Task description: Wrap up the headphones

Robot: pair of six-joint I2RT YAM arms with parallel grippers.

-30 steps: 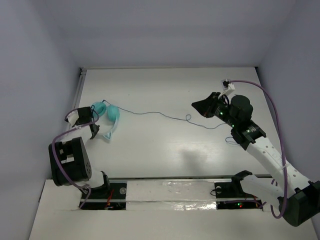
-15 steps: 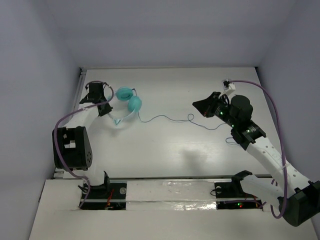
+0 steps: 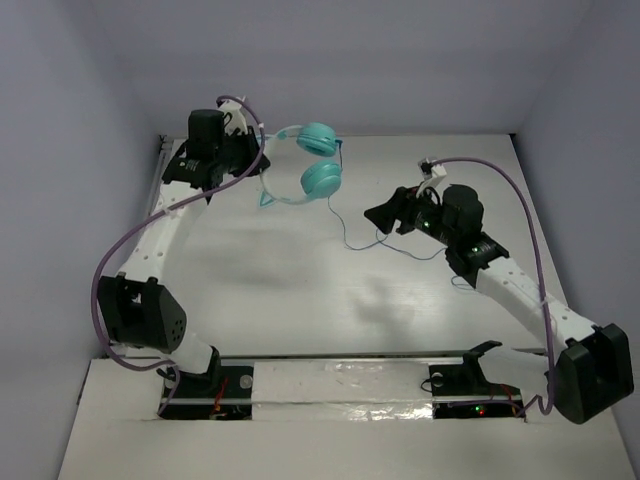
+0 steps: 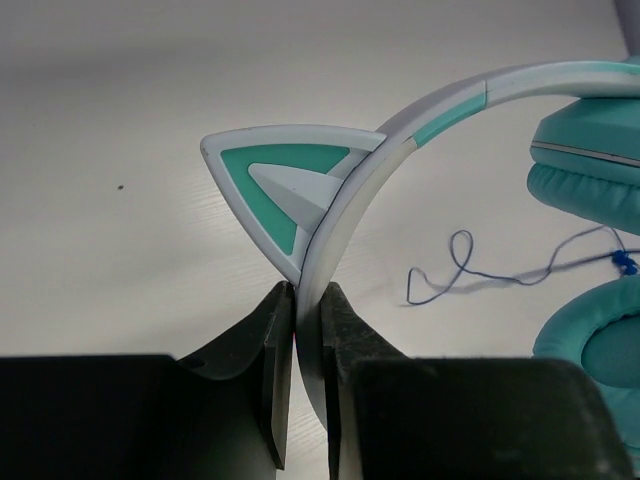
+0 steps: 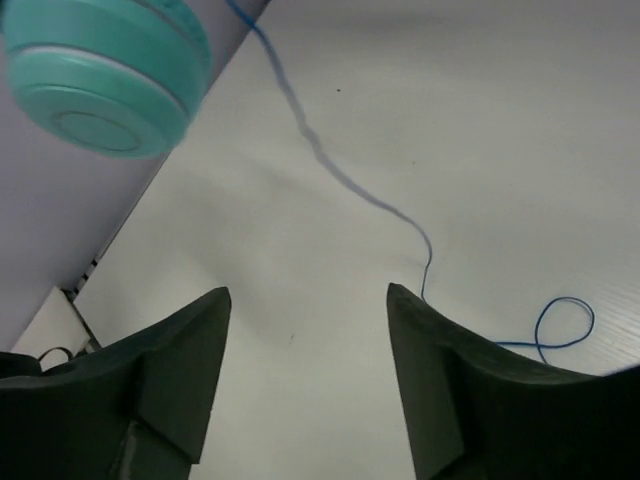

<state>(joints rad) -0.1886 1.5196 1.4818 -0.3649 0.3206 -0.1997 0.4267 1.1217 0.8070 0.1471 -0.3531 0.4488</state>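
Observation:
The teal headphones hang in the air over the back left of the table, both cups lifted. My left gripper is shut on the pale headband, just below a teal-and-white ear-shaped tab. The thin dark-blue cord drops from the cups to the table and trails right in small loops. To the right of that drop, my right gripper stands open above the table. Its wrist view shows nothing between the fingers, one cup at upper left and the cord running ahead.
The white table is closed in by pale walls at the back and both sides. A metal rail runs along its left edge. Thick purple cables loop from both arms. The arm bases sit at the near edge.
My left arm has lifted the headphones off the table and carried them back and right. The cord was dragged right. My right gripper has opened and shifted left toward the hanging cord.

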